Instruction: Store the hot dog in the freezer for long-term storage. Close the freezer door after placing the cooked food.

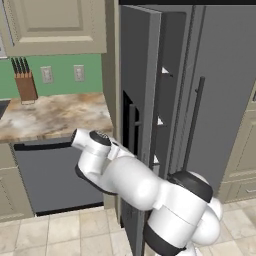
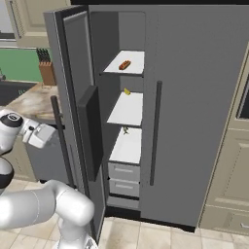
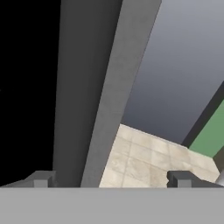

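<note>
between the two tips of the claw (image 3: 109, 179), which stand wide apart with nothing in them, the hand view shows the grey edge of the freezer door (image 3: 109, 87). the floor tiles (image 3: 144, 157) lie just beyond the tips. the door (image 2: 82, 121) stands open, and the claw is on its outer side, low, near the bar handle (image 2: 61, 141) and the dishwasher (image 1: 55, 175). far from the claw, on the other side of the door, the hot dog (image 2: 125, 64) lies on the top white shelf (image 2: 136, 58) of the freezer (image 2: 124, 121). a small yellow item (image 2: 127, 91) sits one shelf lower.
</note>
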Controlling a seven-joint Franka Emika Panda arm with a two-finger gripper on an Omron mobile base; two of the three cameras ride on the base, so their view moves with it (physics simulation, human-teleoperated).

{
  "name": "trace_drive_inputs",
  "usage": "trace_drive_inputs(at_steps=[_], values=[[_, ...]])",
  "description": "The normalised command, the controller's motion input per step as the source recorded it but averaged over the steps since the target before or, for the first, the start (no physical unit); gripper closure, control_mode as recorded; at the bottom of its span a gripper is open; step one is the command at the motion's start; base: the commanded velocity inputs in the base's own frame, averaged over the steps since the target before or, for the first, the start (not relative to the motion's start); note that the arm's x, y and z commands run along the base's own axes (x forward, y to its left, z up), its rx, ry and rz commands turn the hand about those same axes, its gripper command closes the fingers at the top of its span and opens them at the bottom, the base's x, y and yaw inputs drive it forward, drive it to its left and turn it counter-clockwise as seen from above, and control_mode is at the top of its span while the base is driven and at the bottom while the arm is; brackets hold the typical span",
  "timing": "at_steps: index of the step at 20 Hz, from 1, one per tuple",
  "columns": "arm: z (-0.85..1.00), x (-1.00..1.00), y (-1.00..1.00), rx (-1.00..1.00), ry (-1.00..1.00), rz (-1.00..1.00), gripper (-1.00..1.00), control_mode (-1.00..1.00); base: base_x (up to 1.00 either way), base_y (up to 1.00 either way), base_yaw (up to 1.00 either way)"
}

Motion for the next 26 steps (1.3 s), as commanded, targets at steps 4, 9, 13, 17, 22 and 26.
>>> trace_drive_inputs(at_steps=[4, 9, 13, 17, 22, 26], values=[[-0.13, 0.09, -0.05, -0.02, 0.00, 0.00, -1.00, -1.00, 0.00, 0.00, 0.00], [-0.09, 0.18, -0.08, -0.01, 0.00, 0.00, -1.00, -1.00, 0.00, 0.00, 0.00], [0.00, 0.18, -0.56, 0.00, 0.00, 0.03, -1.00, -1.00, 0.00, 0.00, 0.00], [0.00, 0.20, -0.71, 0.00, 0.00, 0.08, -1.00, -1.00, 0.00, 0.00, 0.00], [0.00, 0.27, -0.81, 0.00, -0.01, 0.11, -1.00, -1.00, 0.00, 0.00, 0.00], [0.00, 0.19, -0.81, 0.00, -0.03, 0.16, -1.00, -1.00, 0.00, 0.00, 0.00]])
